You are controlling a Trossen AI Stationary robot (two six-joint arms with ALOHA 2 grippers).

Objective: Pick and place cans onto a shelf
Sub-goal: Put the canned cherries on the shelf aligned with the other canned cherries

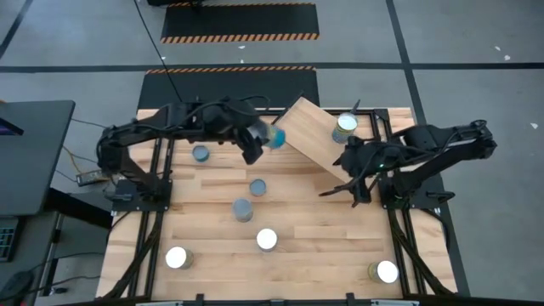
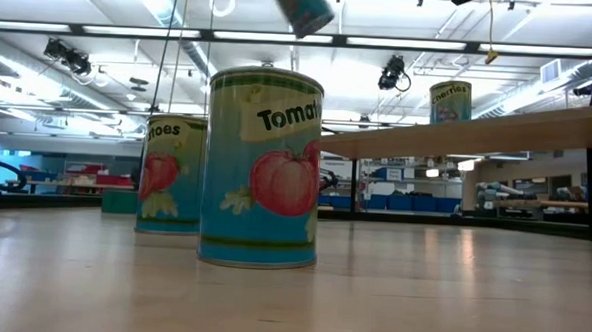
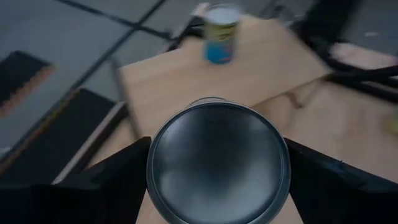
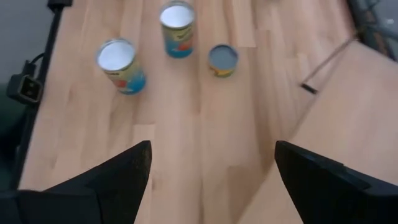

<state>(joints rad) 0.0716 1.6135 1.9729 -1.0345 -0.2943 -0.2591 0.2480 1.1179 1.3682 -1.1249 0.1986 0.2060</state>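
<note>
Spanning most of the high view, the plank tabletop (image 1: 212, 255) carries loose cans so that both arms can reach them. At its far right the shelf (image 1: 310, 132) sits skewed, its light-wood board raised on a thin black frame, probably to keep placed cans apart from the unsorted ones. One cherries can (image 1: 345, 127) already stands upright on the board's right part.

The left arm reaches from the left edge toward the shelf's left corner. Its left pincer (image 1: 265, 140) grips a can (image 3: 217, 163) across the sides, one dark finger on either flank, so the round silvery end faces the wrist camera and the tin hangs in the air, tilted, as the low view shows at its top edge. This held can lies just beside the shelf's left corner, judged not yet over a clear spot. The grip across the sides likely leaves the bottom free for setting down.

The right pincer (image 1: 342, 183) waits with fingers spread and nothing between them, near the shelf's near-right edge.

Remaining tins stand on the tabletop: three bluish-topped cans (image 1: 242, 209) in the middle, three white-topped cans (image 1: 267, 239) along the near side.
</note>
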